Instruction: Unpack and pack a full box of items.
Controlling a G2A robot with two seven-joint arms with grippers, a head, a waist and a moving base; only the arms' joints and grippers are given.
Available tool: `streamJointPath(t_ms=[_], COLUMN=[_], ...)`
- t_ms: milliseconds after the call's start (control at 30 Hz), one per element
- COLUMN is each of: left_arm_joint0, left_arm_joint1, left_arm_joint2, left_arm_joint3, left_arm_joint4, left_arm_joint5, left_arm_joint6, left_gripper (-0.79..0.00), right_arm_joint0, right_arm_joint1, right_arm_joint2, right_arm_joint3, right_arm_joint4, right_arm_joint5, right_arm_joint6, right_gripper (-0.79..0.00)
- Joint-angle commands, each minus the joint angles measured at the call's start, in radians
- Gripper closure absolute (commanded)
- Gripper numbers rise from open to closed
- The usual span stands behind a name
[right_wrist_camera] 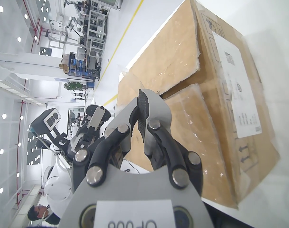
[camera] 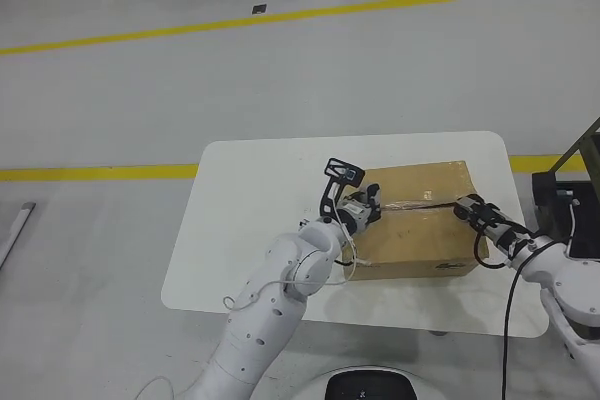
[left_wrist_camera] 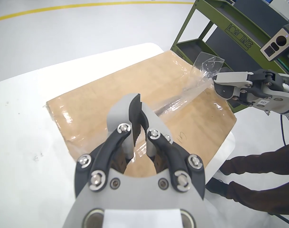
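Observation:
A brown cardboard box (camera: 420, 235) lies on the right half of the white table (camera: 260, 200). Its top flaps are down. A strip of clear tape (left_wrist_camera: 194, 88) is peeled up from the top seam and stretches across the box. My right gripper (left_wrist_camera: 214, 81) hangs over the box's right end, shut on the crumpled end of that tape. My left gripper (left_wrist_camera: 137, 100) is shut at the box's left end, right where the tape strip starts; I cannot tell whether it pinches the tape. In the right wrist view the right gripper (right_wrist_camera: 142, 98) hovers above the flaps (right_wrist_camera: 172, 60).
A green cart (left_wrist_camera: 218, 12) stands just off the table's right side, close behind my right arm. A white label (right_wrist_camera: 237, 84) is stuck to the box's side. The left half of the table is bare white surface.

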State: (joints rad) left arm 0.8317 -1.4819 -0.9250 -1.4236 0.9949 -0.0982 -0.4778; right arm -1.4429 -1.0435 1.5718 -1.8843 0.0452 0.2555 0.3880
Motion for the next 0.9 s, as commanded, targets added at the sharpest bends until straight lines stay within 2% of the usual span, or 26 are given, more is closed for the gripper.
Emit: streamJointPath(t_ms=[0,667,700,767,800,867], left_arm_joint0=[-0.004,-0.024,-0.023,-0.024,-0.024,-0.025], left_arm_joint1=[-0.003,-0.023,-0.023,-0.024,-0.025,-0.026], left_arm_joint2=[0.006,0.029,0.029,0.029,0.029,0.029], left_arm_joint3=[0.011,0.093,0.094,0.097,0.098,0.1], left_arm_joint4=[0.001,0.013,0.013,0.015,0.014,0.014], left_arm_joint5=[0.003,0.04,0.041,0.04,0.04,0.038], left_arm_joint6=[0.0,-0.021,-0.022,-0.023,-0.025,-0.025], left_gripper=[0.0,0.0,0.0,0.0,0.0,0.0], right_arm_joint0=[-0.002,-0.016,-0.015,-0.013,-0.012,-0.01], right_arm_joint1=[0.0,-0.006,-0.006,-0.007,-0.007,-0.007], right_arm_joint2=[0.001,-0.003,-0.003,-0.002,0.0,0.006], right_arm_joint3=[-0.001,-0.023,-0.024,-0.025,-0.026,-0.029], right_arm_joint4=[-0.002,-0.028,-0.029,-0.031,-0.029,-0.022], right_arm_joint5=[0.0,0.018,0.02,0.027,0.031,0.039], right_arm_joint6=[0.0,0.009,0.01,0.012,0.011,0.013], right_gripper=[0.0,-0.006,-0.092,-0.148,-0.219,-0.228])
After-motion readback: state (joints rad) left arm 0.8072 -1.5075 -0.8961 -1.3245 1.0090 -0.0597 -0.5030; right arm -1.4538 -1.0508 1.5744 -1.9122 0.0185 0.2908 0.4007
